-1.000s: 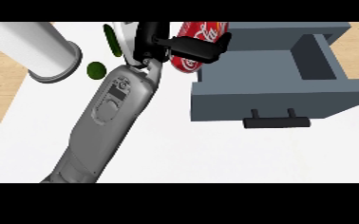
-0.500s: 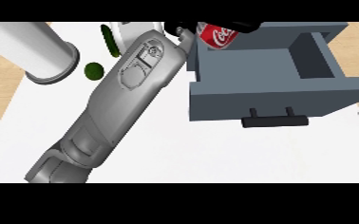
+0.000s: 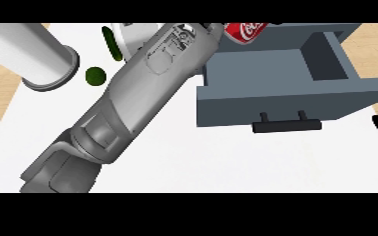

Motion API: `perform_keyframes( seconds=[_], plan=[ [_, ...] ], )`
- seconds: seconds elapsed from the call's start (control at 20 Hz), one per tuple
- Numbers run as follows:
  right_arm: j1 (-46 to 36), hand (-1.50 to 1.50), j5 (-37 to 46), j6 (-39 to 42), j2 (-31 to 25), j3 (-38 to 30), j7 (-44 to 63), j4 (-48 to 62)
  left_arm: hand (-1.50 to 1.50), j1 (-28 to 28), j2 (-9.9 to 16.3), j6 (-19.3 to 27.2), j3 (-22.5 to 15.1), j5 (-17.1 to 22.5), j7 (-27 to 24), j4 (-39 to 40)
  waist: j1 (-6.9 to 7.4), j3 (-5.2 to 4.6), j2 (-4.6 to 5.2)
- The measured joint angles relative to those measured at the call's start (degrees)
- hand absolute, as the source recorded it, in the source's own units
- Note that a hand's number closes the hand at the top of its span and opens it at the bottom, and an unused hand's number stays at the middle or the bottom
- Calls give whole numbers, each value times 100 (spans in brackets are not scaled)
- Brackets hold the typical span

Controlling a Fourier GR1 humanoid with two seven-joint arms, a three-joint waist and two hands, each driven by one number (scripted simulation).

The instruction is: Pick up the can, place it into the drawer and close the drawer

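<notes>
- You see the can (image 3: 246,31) at the top edge, over the open drawer's (image 3: 277,97) far-left corner, tilted.
- Your arm (image 3: 140,95) reaches toward it; the hand is hidden, so its grasp can't be judged.
- The drawer's hollow lies down-right of the can.

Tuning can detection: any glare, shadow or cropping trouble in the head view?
Head view: flat, even light, no glare on the can, but the top edge crops it; the drawer has inner walls darker than its front; the left forearm blocks much of the counter.
</notes>
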Motion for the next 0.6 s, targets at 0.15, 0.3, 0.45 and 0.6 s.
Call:
perform_keyframes(
  seconds=[0.15,0.3,0.45,0.6],
  plan=[
    [-140,-150,-59,-18,-63,-65,80,50,150,-181,0,-82,-40,158,-196,368,3,0,6],
    [-241,-150,31,-55,-19,1,19,154,150,-284,1,-35,-231,366,-347,641,-46,2,19],
    [-279,-150,-20,-40,-70,-27,112,115,150,-410,0,-8,-364,580,-426,932,-120,5,34],
    [-326,-150,-51,23,-113,-56,24,231,150,-393,0,69,-614,758,-542,1072,-149,5,39]
  ],
)
